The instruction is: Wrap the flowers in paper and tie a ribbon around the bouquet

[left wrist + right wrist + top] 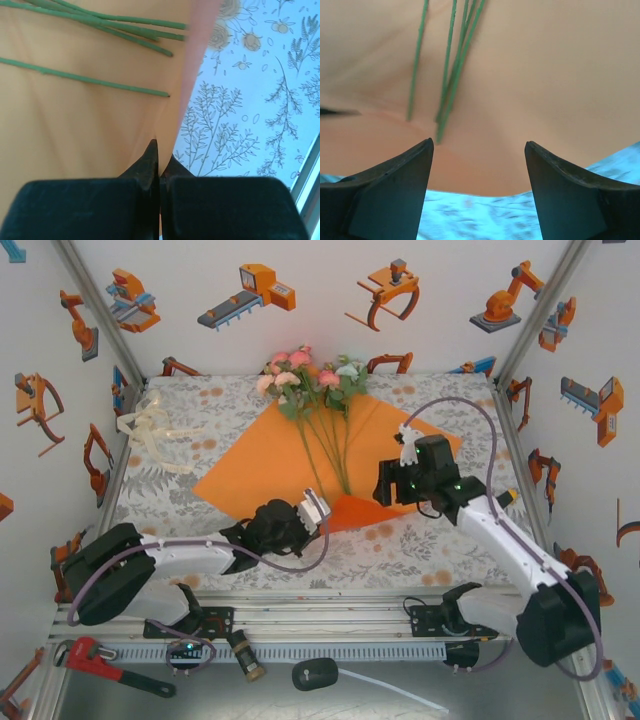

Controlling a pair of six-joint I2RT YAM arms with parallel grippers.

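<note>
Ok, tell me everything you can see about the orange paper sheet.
The paper is a plain bright orange sheet, thin and creased, lying diamond-wise on the patterned tablecloth. The flower stems lie across it. Its near corner is folded, pinched by the shut left gripper; the open right gripper hovers over its edge.

The right gripper (pixel 479 144), jaws wide apart, hangs over the orange paper's (pixel 545 75) edge. Green flower stems (pixel 452 65) lie on the sheet, ends near one fingertip, pale tablecloth (pixel 480 215) beneath.
</note>
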